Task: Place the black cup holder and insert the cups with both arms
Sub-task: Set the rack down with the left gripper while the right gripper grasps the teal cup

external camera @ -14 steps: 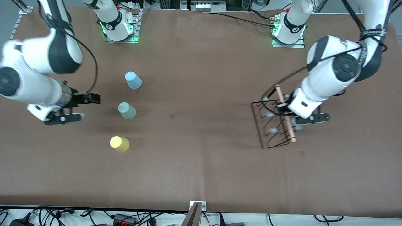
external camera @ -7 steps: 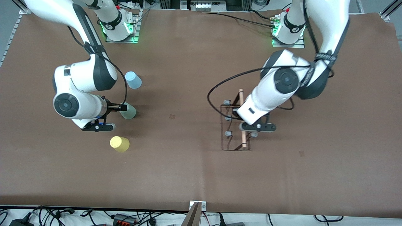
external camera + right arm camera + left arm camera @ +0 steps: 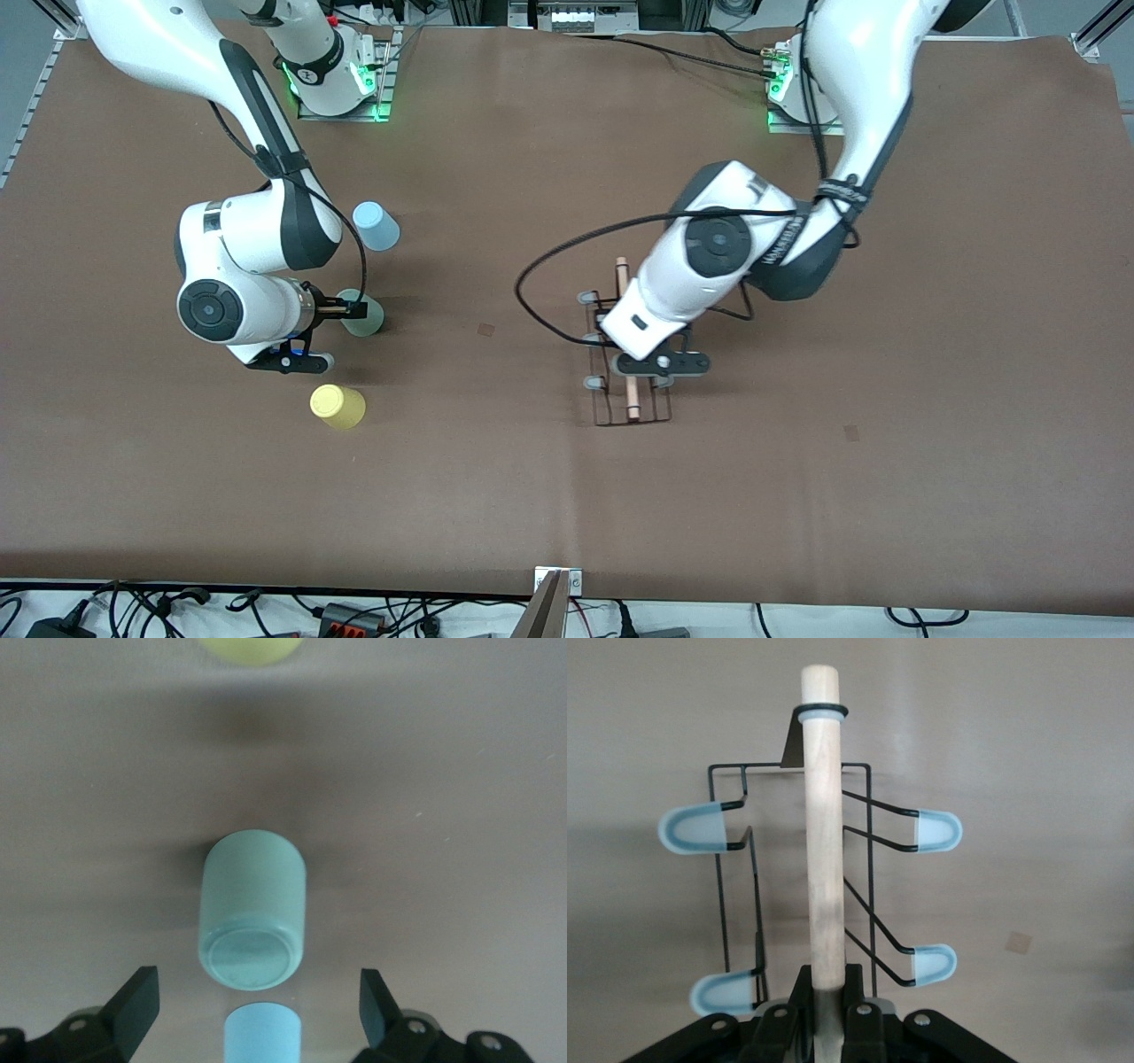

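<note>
Step in hand: the black cup holder (image 3: pixel 627 354) is carried over the middle of the table (image 3: pixel 567 496), judged not yet set down.
Left gripper (image 3: pixel 640 353): clamped on the holder's wooden rod handle (image 3: pixel 822 815).
Right gripper (image 3: pixel 257 1005): spread wide, positioned at the mint green cup (image 3: pixel 252 908); nothing is held.
Other cups: light blue cup (image 3: pixel 376 226) and yellow cup (image 3: pixel 337 407) are located beside the right gripper.
Next move: the holder is to be lowered upright; the green cup is to be gripped squarely.

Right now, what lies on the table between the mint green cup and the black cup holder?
Nothing but bare brown table between the mint green cup and the black cup holder, as the front view shows.
</note>
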You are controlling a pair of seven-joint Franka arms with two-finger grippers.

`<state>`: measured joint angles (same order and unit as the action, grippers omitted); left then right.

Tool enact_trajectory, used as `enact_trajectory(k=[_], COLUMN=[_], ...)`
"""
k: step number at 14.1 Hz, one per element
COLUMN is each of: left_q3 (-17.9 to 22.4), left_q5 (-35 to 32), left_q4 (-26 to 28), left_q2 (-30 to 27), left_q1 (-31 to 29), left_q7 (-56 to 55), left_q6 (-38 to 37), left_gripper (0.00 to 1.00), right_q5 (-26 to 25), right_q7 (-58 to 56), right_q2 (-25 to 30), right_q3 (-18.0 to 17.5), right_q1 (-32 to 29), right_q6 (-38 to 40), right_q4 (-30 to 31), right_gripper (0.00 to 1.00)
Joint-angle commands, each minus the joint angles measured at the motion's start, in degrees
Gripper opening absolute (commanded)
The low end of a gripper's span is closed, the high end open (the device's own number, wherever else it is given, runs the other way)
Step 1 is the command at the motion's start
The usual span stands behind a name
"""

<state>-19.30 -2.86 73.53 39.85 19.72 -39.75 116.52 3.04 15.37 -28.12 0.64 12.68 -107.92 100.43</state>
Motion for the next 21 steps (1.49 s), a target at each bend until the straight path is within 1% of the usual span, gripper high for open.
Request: enact_trajectory(k=[1,3,6,9,11,12,13,14,15,16,17,18,19,20,21], left_q3=[0.9,1.5,2.2,4.8,5.2,5.2,5.3,5.4,5.3,5.2,5.2,5.2,5.2,5.3,5.5], left_q5=[-1.6,-1.6,-1.7,-1.7,-1.7,-1.6,-1.7,-1.6,-1.2,-1.1,-1.1,-1.5,-1.9,-1.9,-2.0], left_q4=[-5.0,-5.1,-4.9,-4.9,-4.8,-5.0,-5.1,-5.1,-5.1,-5.3,-5.3,-5.2,-4.7,-4.3,-4.0], left_q2=[2.9,4.0,5.1,6.2,6.3,6.0,5.4,4.5,3.1,2.2,0.4,-1.3,-2.7,-4.2,-5.4], left_q1=[3.4,5.4,7.3,9.8,10.2,10.1,9.9,9.5,8.9,7.6,6.6,5.2,3.8,3.3,2.1], left_q7=[-2.3,-2.9,-6.3,-8.0,-8.0,-8.0,-8.1,-8.1,-8.1,-8.1,-7.8,-7.5,-7.0,-6.1,-4.6], left_q6=[0.9,1.8,5.0,7.8,7.8,7.6,6.9,5.9,3.9,1.5,-0.8,-2.7,-3.7,-4.2,-6.4], left_gripper=[0.04,0.05,0.08,0.14,0.25,0.26,0.37,0.44,0.47,0.58,0.61,0.68,0.8,1.0,1.0], right_q5=[2.7,2.7,2.7,2.7,2.7,2.7,2.7,2.7,2.7,2.7,2.7,2.7,2.7,2.7,3.0], right_q7=[0.7,0.7,0.6,0.7,0.7,0.7,0.7,0.7,0.7,0.7,0.7,0.6,0.8,0.8,0.8], right_q2=[-0.5,-1.5,-2.0,-2.9,-3.2,-3.4,-3.6,-3.6,-3.7,-4.1,-4.2,-4.4,-4.3,-4.1,-4.0], right_q3=[-0.1,0.0,0.0,0.0,0.0,0.0,0.0,0.0,0.0,0.0,0.0,0.0,0.0,0.0,0.1], right_q1=[-0.2,-0.2,-0.5,-0.6,-0.6,-0.6,-0.6,-0.6,-0.5,-0.5,-0.6,-0.6,-0.5,-0.5,-0.7], right_q6=[-1.5,-2.5,-2.6,-2.7,-2.7,-2.7,-2.6,-2.5,-2.5,-2.3,-2.1,-1.9,-1.5,-1.0,-0.6], right_q4=[1.3,1.3,1.4,1.7,2.1,2.1,2.1,2.2,2.2,2.2,2.2,2.1,2.1,1.6,1.2], right_gripper=[1.0,1.0,1.0,1.0,1.0,1.0,1.0,1.0,1.0,1.0,1.0,0.96,0.71,0.53,0.41])
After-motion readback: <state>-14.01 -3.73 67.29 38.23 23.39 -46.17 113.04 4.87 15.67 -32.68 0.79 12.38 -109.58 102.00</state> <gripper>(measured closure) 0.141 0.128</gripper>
